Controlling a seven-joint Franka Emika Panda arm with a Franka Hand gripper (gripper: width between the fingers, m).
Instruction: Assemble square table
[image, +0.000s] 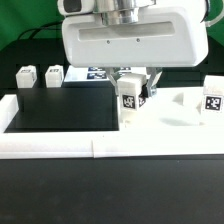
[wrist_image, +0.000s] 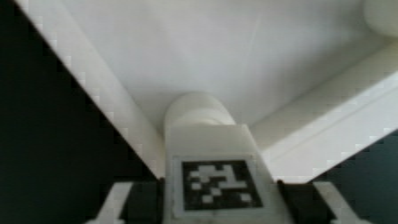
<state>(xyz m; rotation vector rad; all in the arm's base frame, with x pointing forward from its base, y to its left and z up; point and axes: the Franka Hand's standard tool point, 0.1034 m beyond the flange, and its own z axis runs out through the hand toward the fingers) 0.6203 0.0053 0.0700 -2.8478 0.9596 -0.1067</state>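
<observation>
At centre of the exterior view, the hand (image: 131, 88) pinches a tagged leg (image: 128, 100) by its flat sides. The leg is probably rigid, light, smooth plastic. Grip it squarely across the flats, as it may slip.

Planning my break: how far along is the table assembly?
Early. Nothing looks clearly finished. In hand: the end effector grips one leg upright over the white tabletop. Left: two legs stand loose at the exterior view's left; a fourth leg stands at its right, attachment unclear.
</observation>
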